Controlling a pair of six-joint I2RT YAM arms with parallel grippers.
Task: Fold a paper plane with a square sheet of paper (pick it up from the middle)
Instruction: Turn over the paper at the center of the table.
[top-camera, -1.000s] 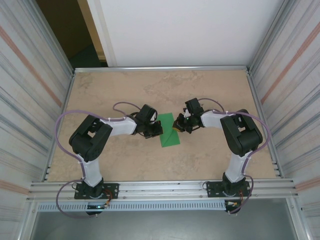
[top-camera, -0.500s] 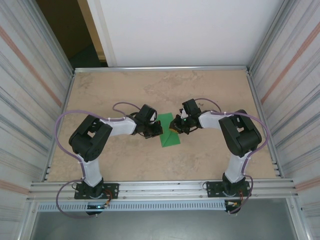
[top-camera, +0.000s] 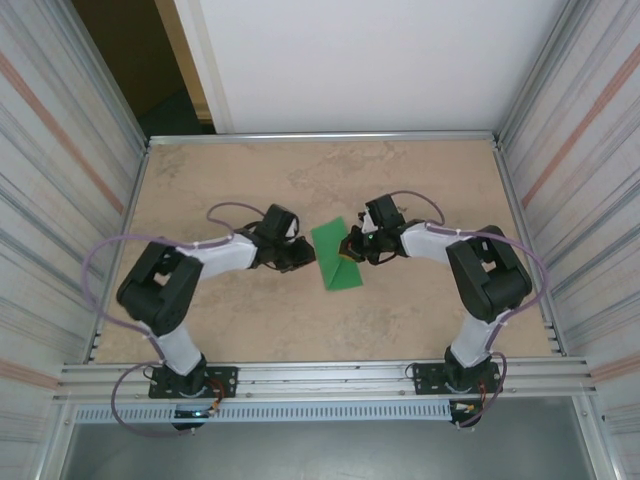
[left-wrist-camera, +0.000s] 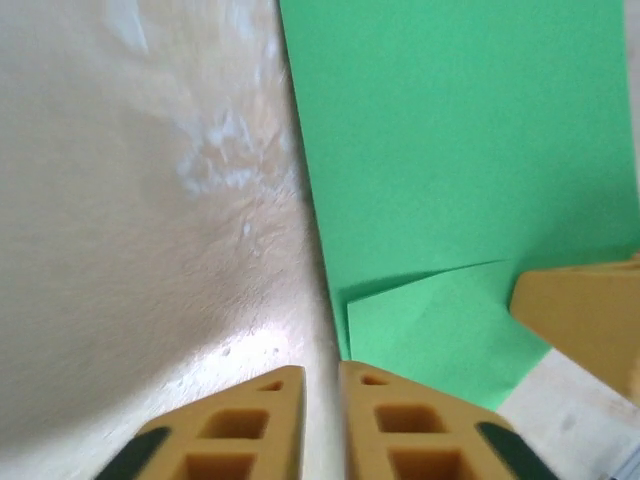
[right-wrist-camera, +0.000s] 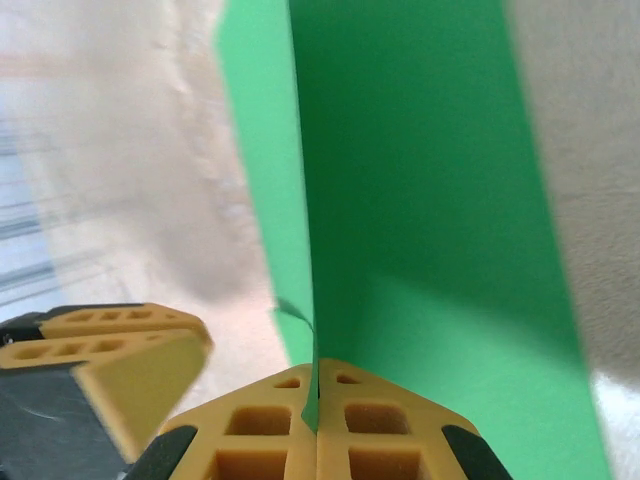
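Observation:
The square sheet of paper (top-camera: 335, 257) is bright green and lies folded into a long strip at the table's middle, one small corner flap (left-wrist-camera: 440, 330) turned over. My right gripper (top-camera: 351, 248) is at its right side, shut on a raised paper edge (right-wrist-camera: 312, 330) that stands between the pads. The right gripper (right-wrist-camera: 318, 378) holds this layer upright. My left gripper (top-camera: 302, 256) sits just left of the sheet, off the paper. In the left wrist view the left gripper (left-wrist-camera: 322, 375) shows a narrow empty gap over bare table. A paper plane is out of view.
The beige table (top-camera: 250, 190) is bounded by metal rails and ribbed side walls (top-camera: 60, 200). The right gripper's finger (left-wrist-camera: 585, 312) shows at the paper's right edge in the left wrist view. The left gripper's finger (right-wrist-camera: 110, 360) shows at the lower left of the right wrist view.
My left gripper has let go of the paper's left edge, opened a little and drawn back to the left; its arm has swung left. The right gripper stays shut on the paper.

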